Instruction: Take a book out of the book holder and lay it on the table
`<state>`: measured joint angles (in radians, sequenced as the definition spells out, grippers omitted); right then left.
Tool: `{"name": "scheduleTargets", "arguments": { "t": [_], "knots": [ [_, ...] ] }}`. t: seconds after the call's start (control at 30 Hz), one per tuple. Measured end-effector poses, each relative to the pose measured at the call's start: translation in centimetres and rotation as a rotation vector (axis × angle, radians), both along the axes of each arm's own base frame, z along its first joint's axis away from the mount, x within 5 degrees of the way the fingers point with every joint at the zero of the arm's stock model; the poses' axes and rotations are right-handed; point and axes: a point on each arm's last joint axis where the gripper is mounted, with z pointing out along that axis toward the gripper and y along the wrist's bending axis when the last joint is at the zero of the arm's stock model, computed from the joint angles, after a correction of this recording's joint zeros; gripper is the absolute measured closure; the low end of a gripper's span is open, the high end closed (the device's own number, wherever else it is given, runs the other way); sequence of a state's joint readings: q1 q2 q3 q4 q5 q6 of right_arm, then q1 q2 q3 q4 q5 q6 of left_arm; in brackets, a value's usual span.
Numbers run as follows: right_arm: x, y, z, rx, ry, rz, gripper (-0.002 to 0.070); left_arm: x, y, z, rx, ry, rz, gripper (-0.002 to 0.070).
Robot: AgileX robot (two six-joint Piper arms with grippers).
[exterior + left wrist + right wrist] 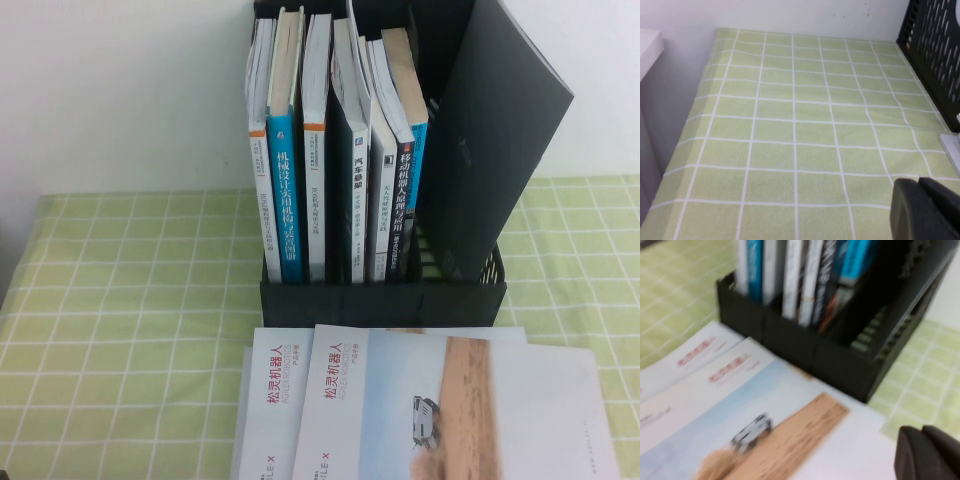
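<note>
Large thin grey softcover book [495,130] leans in black plastic book holder [380,300] at table [120,300] rear edge, likely floppy, slick, grip top edge; left gripper [925,210] and right gripper [927,452] both pressed together, raised.

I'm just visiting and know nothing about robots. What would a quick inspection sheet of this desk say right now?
Surface: table under a light green checked cloth.
Job's things: book with a tan strip and small robot lies flat in front of the book holder, on top of a similar copy; a thin dark softcover leans in the rack's right end.
Clutter: upright books with white, blue and black spines fill the rack.
Grippers: left gripper above bare cloth left of the rack, holding nothing; right gripper in front of the flat book, holding nothing.
Cables: nothing seen.
Surroundings: plain white wall behind.
</note>
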<state>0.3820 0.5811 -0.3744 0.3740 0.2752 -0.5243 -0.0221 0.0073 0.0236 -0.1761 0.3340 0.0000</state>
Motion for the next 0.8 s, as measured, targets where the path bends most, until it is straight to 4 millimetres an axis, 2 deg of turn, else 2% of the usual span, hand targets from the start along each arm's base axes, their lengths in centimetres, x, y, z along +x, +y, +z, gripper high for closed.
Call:
{"name": "scheduleTargets", "arguments": {
  "t": [0.13, 0.27, 0.4, 0.8],
  "knots": [
    [-1.7, -1.8, 0.2, 0.052, -0.092, -0.111, 0.0678, 0.0, 0.0, 0.0, 0.0, 0.0, 0.0, 0.0678],
    [-3.5, -3.1, -0.6, 0.106, -0.177, -0.229, 0.0678, 0.0, 0.0, 0.0, 0.0, 0.0, 0.0, 0.0678],
    [-4.5, -3.5, -2.4, 0.152, -0.193, -0.284, 0.0678, 0.0, 0.0, 0.0, 0.0, 0.0, 0.0, 0.0678],
    [-5.5, -4.0, -9.1, 0.153, -0.088, -0.354, 0.0678, 0.0, 0.0, 0.0, 0.0, 0.0, 0.0, 0.0678]
  ]
}}
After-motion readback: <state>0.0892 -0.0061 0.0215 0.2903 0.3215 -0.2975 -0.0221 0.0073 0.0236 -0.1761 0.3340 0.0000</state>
